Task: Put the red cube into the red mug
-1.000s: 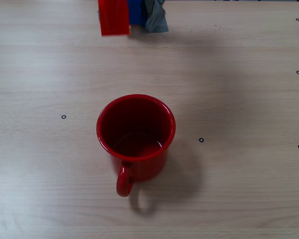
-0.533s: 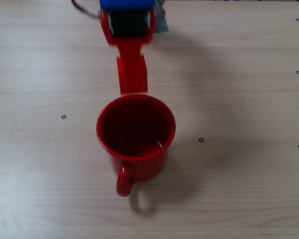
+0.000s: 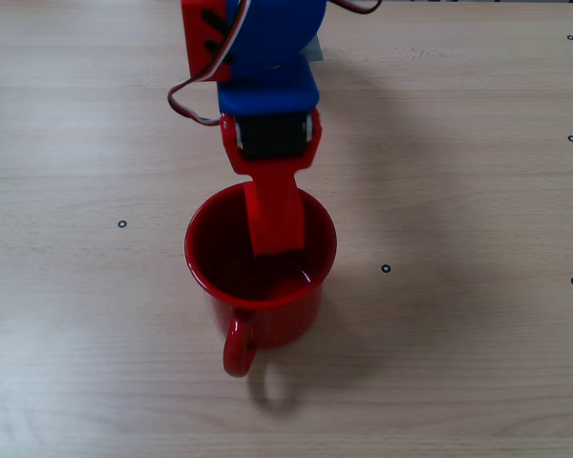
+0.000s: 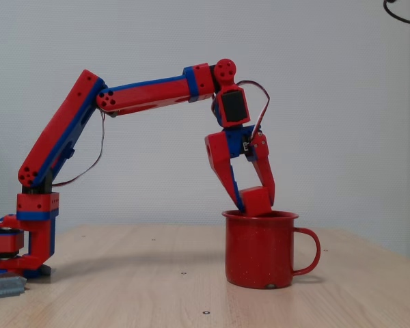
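End effector [image 4: 255,199] pinching red cube [image 4: 255,201] btw two fingers, cube just above rim of red mug [image 4: 260,249], over its opening. Held there prob. so release drops it straight in; not yet let go. In overhead fixed view, cube partly hidden under red finger [image 3: 276,215]; mug interior looks empty. Mug upright on wood counter [image 3: 458,191], handle twd camera in that view. No brand, label or readable writing anywhere; only small ring marks on counter.

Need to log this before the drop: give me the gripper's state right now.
Gripper: closed, its fingers holding the red cube just above the rim of the red mug.
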### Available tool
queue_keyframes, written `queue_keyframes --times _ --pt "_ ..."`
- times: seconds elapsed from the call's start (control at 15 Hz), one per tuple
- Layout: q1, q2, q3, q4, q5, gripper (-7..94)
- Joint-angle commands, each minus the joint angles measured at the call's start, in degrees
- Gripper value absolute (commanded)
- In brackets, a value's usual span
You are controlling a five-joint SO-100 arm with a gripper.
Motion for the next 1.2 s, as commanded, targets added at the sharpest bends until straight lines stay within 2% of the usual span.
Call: queue_keyframes --times 0.0,0.33,0.47,0.53,0.6,1.13 --pt "-0.88 2.20 -4.04 -1.05 0.88 0" --pt "0.00 1.23 -4.04 -1.23 0.00 2" --pt "0.09 1.32 -4.04 -0.18 -0.26 24" --pt "0.09 1.32 -4.04 0.44 -0.18 42" --pt "0.09 1.23 -3.96 0.70 -0.18 48" --pt "0.53 2.29 -3.78 0.53 -0.79 51"
